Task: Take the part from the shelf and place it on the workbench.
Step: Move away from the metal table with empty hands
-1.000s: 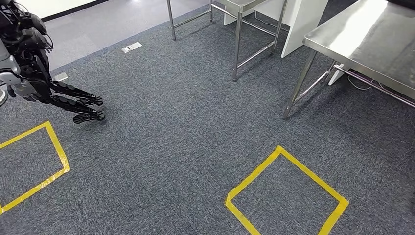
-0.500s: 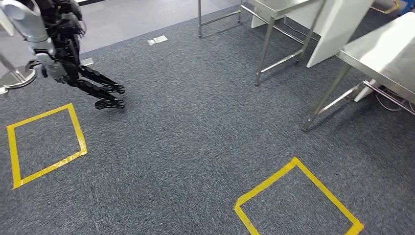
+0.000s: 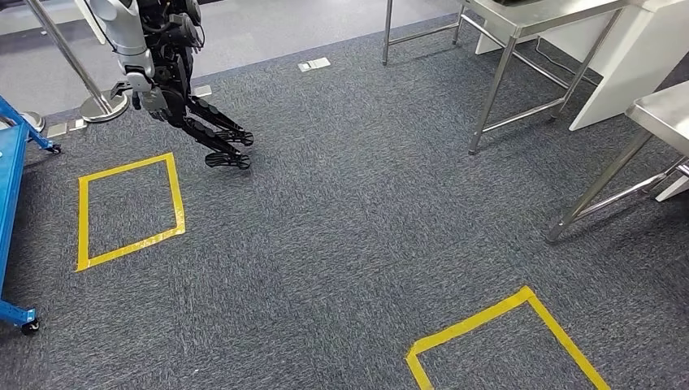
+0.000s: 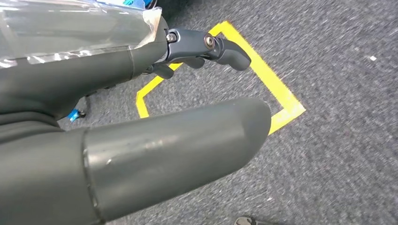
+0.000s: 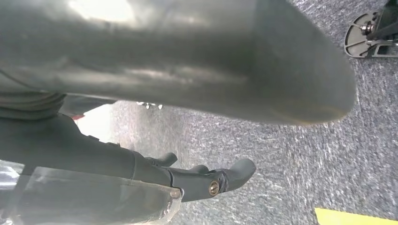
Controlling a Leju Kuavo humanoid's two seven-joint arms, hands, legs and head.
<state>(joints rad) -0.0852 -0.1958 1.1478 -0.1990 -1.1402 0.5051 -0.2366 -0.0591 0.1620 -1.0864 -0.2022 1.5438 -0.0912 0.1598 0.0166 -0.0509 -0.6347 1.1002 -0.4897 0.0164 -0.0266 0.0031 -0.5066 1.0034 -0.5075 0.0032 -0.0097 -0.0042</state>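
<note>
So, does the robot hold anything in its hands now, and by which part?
Nothing is held. The left hand and the right hand are both open, fingers apart over the grey carpet, with no part between them.

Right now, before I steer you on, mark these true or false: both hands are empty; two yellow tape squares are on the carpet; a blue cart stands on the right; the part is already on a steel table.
1. Both hands are empty: true. The left hand and right hand hold nothing.
2. Two yellow tape squares on the carpet: true, one on the left, another lower right.
3. Blue cart on the right: false. The blue cart is at the left edge.
4. Part already on a steel table: false. No part shows on the steel table.
</note>
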